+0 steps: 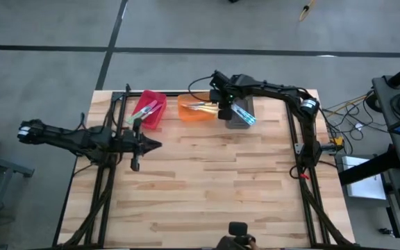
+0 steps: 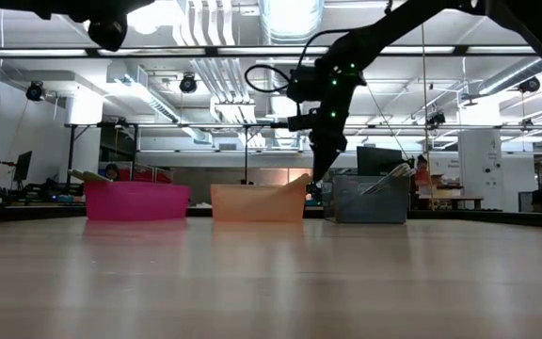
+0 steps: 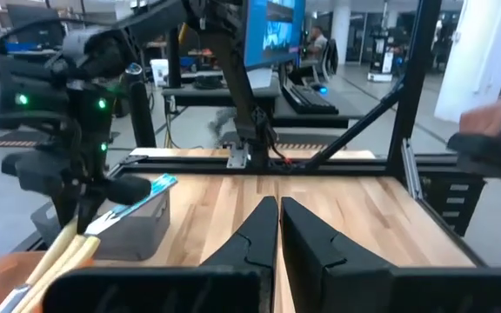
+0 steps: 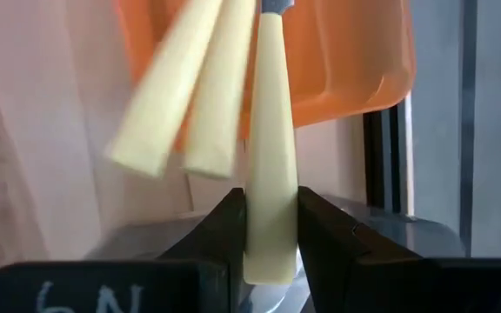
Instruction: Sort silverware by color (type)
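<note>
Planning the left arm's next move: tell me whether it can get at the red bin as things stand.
Probably yes. The left gripper, shut, sits just in front of the red bin with bare table between; the right gripper is busy at the orange bin.

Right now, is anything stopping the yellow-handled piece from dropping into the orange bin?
Only the right gripper is. The right gripper is just starting to open its jaws on the pale yellow handle, whose head already points into the orange bin, beside two other yellow handles resting there.
</note>
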### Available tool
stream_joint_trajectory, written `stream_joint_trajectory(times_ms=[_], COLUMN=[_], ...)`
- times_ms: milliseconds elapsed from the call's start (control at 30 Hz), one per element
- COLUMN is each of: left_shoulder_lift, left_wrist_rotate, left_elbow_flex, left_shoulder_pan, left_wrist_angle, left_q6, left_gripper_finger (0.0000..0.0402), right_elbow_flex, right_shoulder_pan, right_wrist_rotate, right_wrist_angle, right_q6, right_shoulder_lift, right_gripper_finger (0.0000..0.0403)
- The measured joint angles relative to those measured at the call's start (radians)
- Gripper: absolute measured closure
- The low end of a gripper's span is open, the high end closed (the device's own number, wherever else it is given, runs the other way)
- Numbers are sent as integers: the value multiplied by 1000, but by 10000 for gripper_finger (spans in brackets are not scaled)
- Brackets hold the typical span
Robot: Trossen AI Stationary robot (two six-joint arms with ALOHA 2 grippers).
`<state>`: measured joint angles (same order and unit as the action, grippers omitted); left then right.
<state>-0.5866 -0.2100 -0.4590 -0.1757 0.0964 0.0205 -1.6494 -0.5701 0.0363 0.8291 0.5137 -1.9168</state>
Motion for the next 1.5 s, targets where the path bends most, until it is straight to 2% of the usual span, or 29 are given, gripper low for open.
stream_joint_trajectory(times_ms=[167,433,667,867,967,1133,1233,1333,1500], left_shoulder_lift=[28,44,63,96,111,159,205,268,374], left_wrist_rotate=[0,0,0,0,0,26,86,104,103], left_elbow_flex=[1,2,2,2,10,61,99,142,201], left_shoulder_pan=[0,0,0,0,0,0,0,0,0], left_wrist_angle=[0,-37,-80,-177,-216,-227,-236,-236,-234], left_q6=[7,6,7,52,73,70,71,86,122], left_gripper_finger=[402,402,402,402,402,402,402,402,402], right_elbow_flex=[1,1,1,1,1,1,21,79,253], right_shoulder_pan=[0,0,0,0,2,12,30,65,170], right_wrist_rotate=[17,17,18,44,75,58,-20,-102,-118], right_wrist_angle=[-3,-18,-28,-28,-27,-47,-99,-193,-407], right_q6=[-26,-69,-84,-97,-119,-164,-192,-210,-219], right_shoulder_lift=[-11,-9,-9,13,48,131,188,250,374], right_gripper_finger=[303,295,268,264,264,264,264,264,264])
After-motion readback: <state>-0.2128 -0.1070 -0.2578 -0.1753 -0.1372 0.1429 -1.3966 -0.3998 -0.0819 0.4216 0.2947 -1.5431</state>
